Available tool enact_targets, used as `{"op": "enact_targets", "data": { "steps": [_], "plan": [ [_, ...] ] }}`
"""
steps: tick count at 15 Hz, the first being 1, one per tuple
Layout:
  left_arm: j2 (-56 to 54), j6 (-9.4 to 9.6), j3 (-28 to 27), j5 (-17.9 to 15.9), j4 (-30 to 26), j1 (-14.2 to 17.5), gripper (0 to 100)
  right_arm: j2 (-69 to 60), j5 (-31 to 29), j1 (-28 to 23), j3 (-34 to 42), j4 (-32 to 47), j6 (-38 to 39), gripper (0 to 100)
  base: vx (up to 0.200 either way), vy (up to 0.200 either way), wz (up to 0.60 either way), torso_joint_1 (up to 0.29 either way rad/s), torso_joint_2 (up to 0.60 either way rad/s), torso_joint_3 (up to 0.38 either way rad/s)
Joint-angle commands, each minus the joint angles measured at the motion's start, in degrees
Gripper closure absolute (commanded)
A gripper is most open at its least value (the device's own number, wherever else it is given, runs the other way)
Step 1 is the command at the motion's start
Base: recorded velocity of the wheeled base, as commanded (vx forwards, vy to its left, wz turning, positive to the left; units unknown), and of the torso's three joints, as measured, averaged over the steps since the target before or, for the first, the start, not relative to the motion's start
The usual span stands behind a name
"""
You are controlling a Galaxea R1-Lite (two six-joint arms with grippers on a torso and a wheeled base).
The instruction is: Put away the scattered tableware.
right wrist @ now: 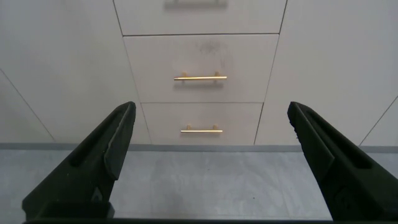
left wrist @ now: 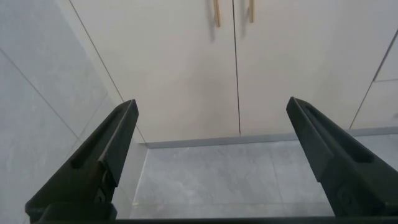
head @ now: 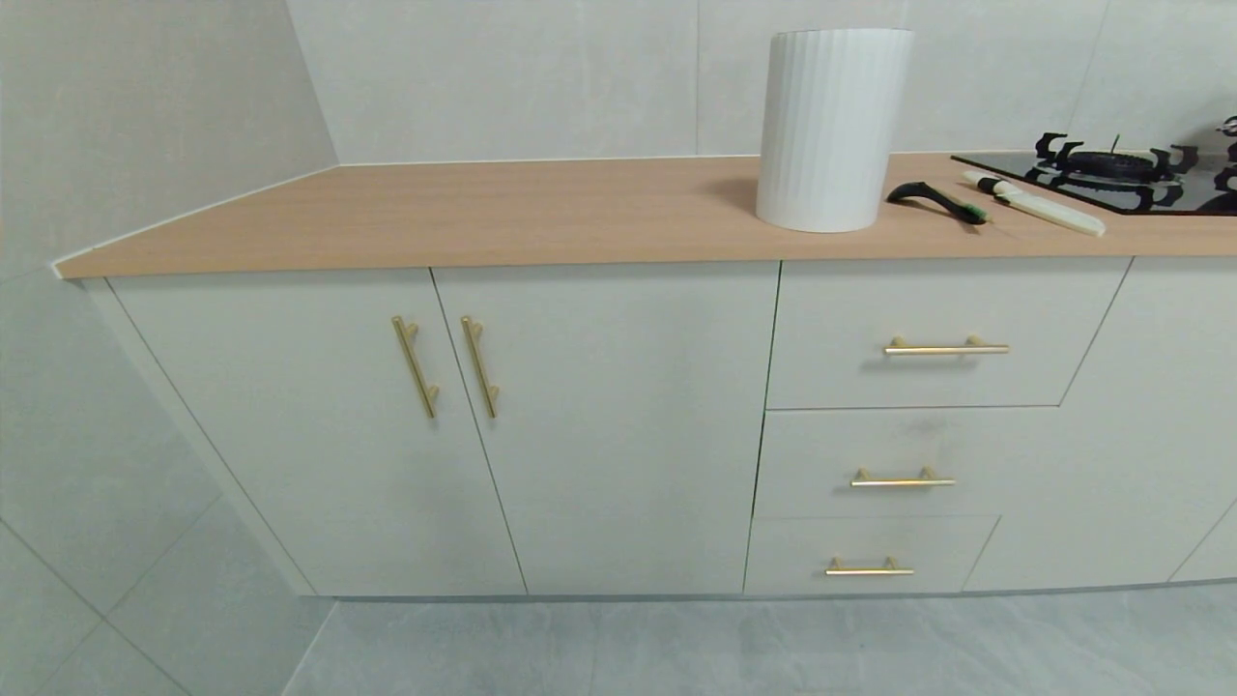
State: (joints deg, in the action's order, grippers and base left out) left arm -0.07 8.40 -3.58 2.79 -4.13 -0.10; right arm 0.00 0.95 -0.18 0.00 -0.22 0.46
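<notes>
1. The black-handled utensil (head: 935,201) with the green tip and the cream knife (head: 1039,203) lie on the wooden countertop (head: 483,213). They're at 3 o'clock of the white ribbed holder (head: 831,126), with the gas hob (head: 1111,169) just behind, and both point roughly 10-to-4.
2. The right gripper (right wrist: 211,106) is held level, well above the floor, jaws spread wide and empty, facing the drawers (right wrist: 199,56) right under those tools.
3. The left gripper (left wrist: 211,102) is also splayed and empty, and faces the cupboard doors (left wrist: 186,62).
4. My guess is the right arm's nearer, with the tools way up at its 12 o'clock.
</notes>
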Motion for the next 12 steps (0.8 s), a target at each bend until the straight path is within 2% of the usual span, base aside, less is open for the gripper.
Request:
{"op": "enact_targets", "data": {
  "steps": [1, 4, 6, 9, 12],
  "plan": [
    [0.1, -0.05, 0.0, 0.0, 0.0, 0.0, 0, 0.1, 0.0, 0.0, 0.0, 0.0, 0.0, 0, 0.000, 0.000, 0.00, 0.000, 0.00, 0.000],
    [0.1, 0.04, 0.0, 0.0, 0.0, 0.0, 0, 0.0, -0.6, 0.0, -0.7, -0.5, 0.1, 0, 0.000, 0.000, 0.00, 0.000, 0.00, 0.000],
    [0.1, 0.04, 0.0, 0.0, 0.0, 0.0, 0, 3.9, -0.2, 0.1, -10.8, -0.1, 4.5, 0, 0.000, 0.000, 0.00, 0.000, 0.00, 0.000],
    [0.1, -0.05, 0.0, 0.0, 0.0, 0.0, 0, 24.6, 3.7, 2.1, -16.7, 0.6, 2.8, 0, 0.000, 0.000, 0.00, 0.000, 0.00, 0.000],
    [0.1, 0.04, 0.0, 0.0, 0.0, 0.0, 0, 48.9, 4.1, 2.5, -25.7, 0.2, 0.2, 0, 0.000, 0.000, 0.00, 0.000, 0.00, 0.000]
  ]
}}
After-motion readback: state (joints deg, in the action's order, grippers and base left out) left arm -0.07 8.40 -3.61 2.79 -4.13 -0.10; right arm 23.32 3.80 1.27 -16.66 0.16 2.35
